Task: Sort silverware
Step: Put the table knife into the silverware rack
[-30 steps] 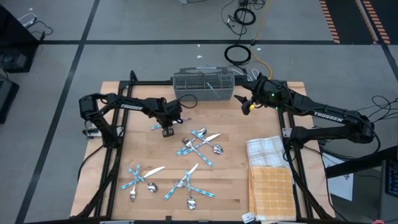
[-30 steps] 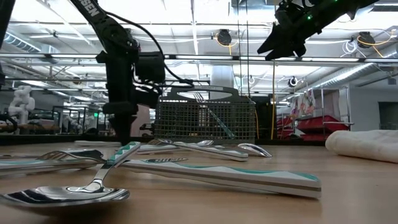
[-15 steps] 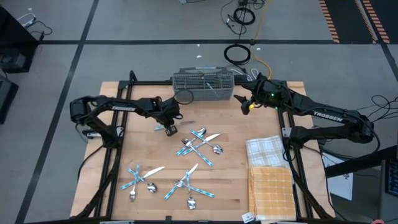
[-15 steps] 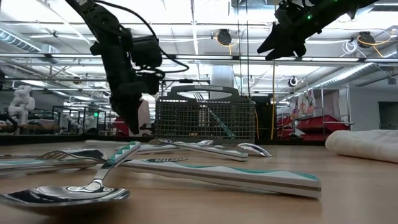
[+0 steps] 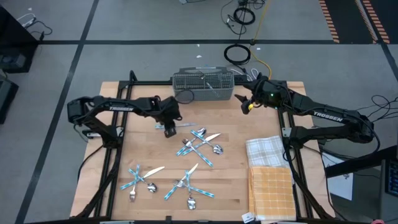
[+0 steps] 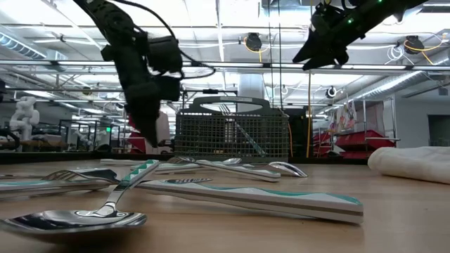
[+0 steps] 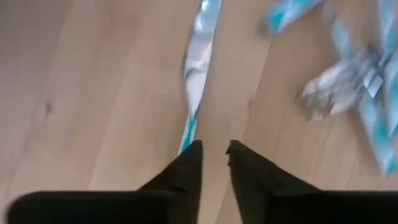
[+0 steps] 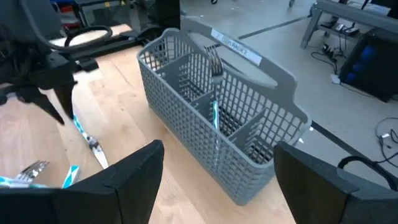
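Silverware with teal handles lies on the wooden table in three loose heaps [image 5: 200, 144], [image 5: 142, 177], [image 5: 188, 186]. One single piece [image 7: 194, 74] lies apart, just ahead of my left gripper [image 7: 214, 149]. That gripper [image 5: 169, 129] hovers slightly above the table in front of the grey mesh caddy [image 5: 203, 85], fingers only a narrow gap apart with nothing between them. My right gripper [image 5: 244, 102] hangs high by the caddy's right end, part open and empty. A teal-handled fork stands in the caddy. My left gripper hangs slanted above the single piece's teal handle end [image 7: 186, 134], which runs behind one fingertip [image 7: 189, 158] in the wrist view. It does not touch the piece. The piece lies flat on the table.
A checked white towel [image 5: 268, 149] and an orange towel [image 5: 272, 190] lie at the table's right side. The caddy stands at the far edge, with cables on the floor beyond it. Bare wood shows on the left near the left arm's base.
My left gripper has risen from the table top by a small height and tipped, its fingertips now slanting instead of pointing straight down. The arm's elbow has swung toward the table's left. The right arm has kept still.
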`<action>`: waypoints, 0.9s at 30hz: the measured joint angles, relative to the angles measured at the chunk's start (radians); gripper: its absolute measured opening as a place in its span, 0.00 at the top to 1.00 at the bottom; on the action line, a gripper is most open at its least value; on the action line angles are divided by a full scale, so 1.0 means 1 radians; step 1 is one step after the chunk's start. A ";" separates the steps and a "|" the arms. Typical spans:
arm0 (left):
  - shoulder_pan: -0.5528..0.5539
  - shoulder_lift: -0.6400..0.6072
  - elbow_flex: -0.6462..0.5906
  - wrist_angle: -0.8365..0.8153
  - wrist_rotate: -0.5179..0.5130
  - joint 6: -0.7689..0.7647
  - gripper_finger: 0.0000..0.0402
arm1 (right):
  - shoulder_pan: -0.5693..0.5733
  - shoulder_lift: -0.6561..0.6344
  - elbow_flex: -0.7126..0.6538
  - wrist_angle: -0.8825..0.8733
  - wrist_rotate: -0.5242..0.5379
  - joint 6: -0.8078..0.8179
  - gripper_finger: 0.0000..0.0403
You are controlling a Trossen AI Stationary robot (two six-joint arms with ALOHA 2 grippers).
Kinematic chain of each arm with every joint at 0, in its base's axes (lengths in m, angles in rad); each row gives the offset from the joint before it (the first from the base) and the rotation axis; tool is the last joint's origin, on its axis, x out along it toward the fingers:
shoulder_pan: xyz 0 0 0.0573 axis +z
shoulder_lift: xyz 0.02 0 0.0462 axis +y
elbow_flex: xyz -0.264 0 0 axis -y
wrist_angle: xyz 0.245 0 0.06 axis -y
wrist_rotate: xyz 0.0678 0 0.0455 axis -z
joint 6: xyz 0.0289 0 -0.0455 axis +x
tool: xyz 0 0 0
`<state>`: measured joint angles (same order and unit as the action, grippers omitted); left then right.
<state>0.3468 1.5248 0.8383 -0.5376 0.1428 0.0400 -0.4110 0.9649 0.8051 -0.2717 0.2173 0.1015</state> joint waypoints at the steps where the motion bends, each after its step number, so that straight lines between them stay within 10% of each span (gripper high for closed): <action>1: 0.000 0.003 0.000 -0.041 -0.027 0.026 0.74 | 0.000 0.000 0.000 -0.007 0.000 0.003 0.28; 12: 0.011 0.014 0.001 -0.038 -0.070 0.080 0.50 | 0.000 0.000 0.000 -0.020 -0.001 0.008 0.28; 27: 0.008 0.192 0.010 0.020 -0.062 0.175 0.51 | 0.000 0.000 0.000 -0.027 -0.001 0.007 0.28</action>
<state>0.3549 1.7163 0.8485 -0.5179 0.0807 0.2146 -0.4110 0.9652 0.8051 -0.2983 0.2162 0.1089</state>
